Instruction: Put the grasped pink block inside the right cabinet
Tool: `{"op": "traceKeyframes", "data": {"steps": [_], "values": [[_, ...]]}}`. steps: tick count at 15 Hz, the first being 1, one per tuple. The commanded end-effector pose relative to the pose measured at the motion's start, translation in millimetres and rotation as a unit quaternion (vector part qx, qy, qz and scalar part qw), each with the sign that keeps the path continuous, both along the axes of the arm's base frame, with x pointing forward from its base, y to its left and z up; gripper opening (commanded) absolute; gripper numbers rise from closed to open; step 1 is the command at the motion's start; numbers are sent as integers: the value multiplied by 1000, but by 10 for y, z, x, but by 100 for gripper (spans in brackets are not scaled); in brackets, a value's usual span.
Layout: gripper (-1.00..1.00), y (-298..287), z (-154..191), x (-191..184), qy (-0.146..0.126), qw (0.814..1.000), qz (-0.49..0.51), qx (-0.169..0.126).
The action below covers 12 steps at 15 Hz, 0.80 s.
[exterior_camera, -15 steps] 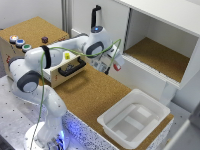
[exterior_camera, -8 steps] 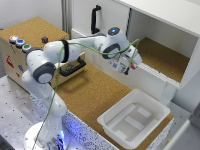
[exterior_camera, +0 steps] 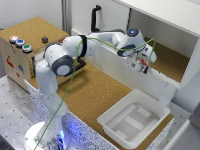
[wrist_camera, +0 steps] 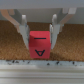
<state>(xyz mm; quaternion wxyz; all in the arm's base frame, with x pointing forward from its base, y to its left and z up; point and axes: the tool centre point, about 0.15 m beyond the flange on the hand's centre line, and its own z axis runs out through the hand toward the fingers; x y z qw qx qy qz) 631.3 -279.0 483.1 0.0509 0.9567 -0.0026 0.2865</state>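
My gripper (exterior_camera: 141, 64) is shut on the pink block (exterior_camera: 142, 63), a tiny pinkish-red cube. In the exterior view it hangs at the front opening of the right cabinet (exterior_camera: 170, 22), just above the white front lip, with the brown cork floor (exterior_camera: 167, 60) behind it. In the wrist view the pink block (wrist_camera: 40, 45) sits between the two fingers (wrist_camera: 23, 29), with a dark letter mark on its face. Below it in that view lie the cork floor (wrist_camera: 12, 42) and a white edge (wrist_camera: 40, 64).
A shallow white plastic tray (exterior_camera: 112, 120) sits on the cork table in front of the cabinet. A smaller cork-covered box (exterior_camera: 30, 32) with coloured round buttons (exterior_camera: 20, 44) and a small dark cube (exterior_camera: 44, 39) stands at the exterior view's left. A black handle (exterior_camera: 94, 19) rises behind the arm.
The arm has swung toward the exterior view's right, carrying the pink block from above the table to the cabinet's front opening.
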Motion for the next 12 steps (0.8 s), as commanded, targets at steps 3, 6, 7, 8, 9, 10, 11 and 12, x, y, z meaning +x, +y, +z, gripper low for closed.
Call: {"op": "traceKeyframes", "data": {"steps": [3, 6, 7, 8, 9, 10, 11, 12], "values": [[-100, -178, 20, 536, 30, 996, 53, 66], [100, -119, 105, 473, 21, 997, 49, 50], [100, -72, 163, 413, 11, 998, 52, 40], [100, -28, 201, 358, 4, 998, 54, 34], [100, 27, 259, 282, -3, 998, 59, 31], [100, 60, 287, 230, -7, 998, 61, 28], [100, 60, 287, 230, -7, 998, 61, 28], [100, 60, 287, 230, -7, 998, 61, 28]]}}
